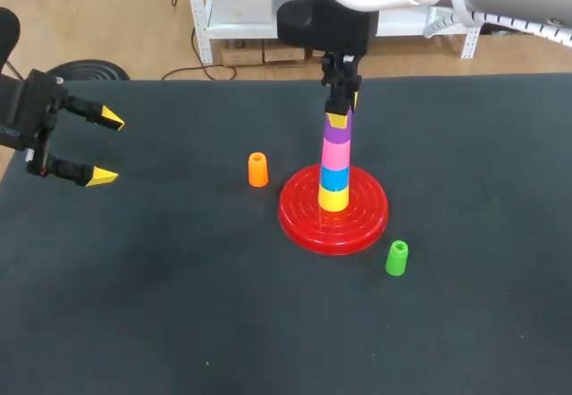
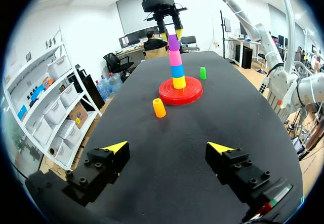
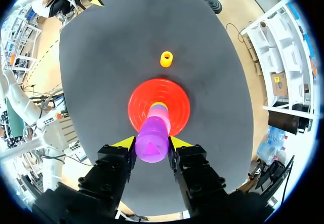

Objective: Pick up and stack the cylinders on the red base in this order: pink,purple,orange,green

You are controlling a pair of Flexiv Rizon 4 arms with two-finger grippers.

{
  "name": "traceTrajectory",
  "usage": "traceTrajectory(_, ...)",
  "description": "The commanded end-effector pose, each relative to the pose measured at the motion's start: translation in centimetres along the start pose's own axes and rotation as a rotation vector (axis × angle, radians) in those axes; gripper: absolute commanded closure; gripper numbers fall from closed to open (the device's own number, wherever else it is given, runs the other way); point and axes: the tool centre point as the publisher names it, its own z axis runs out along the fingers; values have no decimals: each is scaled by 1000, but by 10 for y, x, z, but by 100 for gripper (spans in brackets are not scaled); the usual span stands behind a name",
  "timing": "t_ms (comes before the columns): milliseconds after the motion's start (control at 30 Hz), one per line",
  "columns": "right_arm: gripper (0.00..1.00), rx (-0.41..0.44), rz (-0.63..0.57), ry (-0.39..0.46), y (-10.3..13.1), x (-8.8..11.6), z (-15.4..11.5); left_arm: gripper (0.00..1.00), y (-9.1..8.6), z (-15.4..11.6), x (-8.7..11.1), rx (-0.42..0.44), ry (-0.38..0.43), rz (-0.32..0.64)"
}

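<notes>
Head view: your right hand (image 1: 340,113) is pinching the purple cylinder (image 1: 337,132), which sits right under it on top of the pink cylinder (image 1: 335,155), over the red base (image 1: 295,221).

Left wrist view: your left hand (image 2: 169,148) is spread and empty, with the orange cylinder (image 2: 159,108) well ahead of it on the counter (image 2: 152,133).

Right wrist view: purple looks snug between the fingers. If you let go off-centre or drag sideways pulling away, I reckon that tall stack tips.

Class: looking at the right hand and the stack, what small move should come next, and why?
Probably open the right hand and lift clear: the purple cylinder it grips seems seated on the pink cylinder, and the orange cylinder lies waiting on the table.
</notes>
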Motion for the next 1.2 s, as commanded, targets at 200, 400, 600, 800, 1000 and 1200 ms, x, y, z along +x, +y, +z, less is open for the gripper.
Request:
traceTrajectory(200, 100, 1, -2, -5, -2, -1, 2, 0, -1, 0, 1, -2, -1, 2)
traceTrajectory(400, 100, -11, -5, -5, -3, -2, 6, 0, -1, 0, 1, -2, -1, 2)
traceTrajectory(600, 100, -18, -5, -3, -3, -2, 8, 0, -1, 0, 1, -2, -1, 2)
traceTrajectory(800, 100, -28, -7, -3, -2, -3, 11, 0, -1, 0, 1, -2, -1, 2)
traceTrajectory(1000, 100, -40, -6, -6, -1, -3, 17, 0, -1, 0, 1, -2, -1, 2)
traceTrajectory(1200, 100, -45, -1, -8, -1, -1, 18, 0, -1, 0, 1, -2, -1, 2)
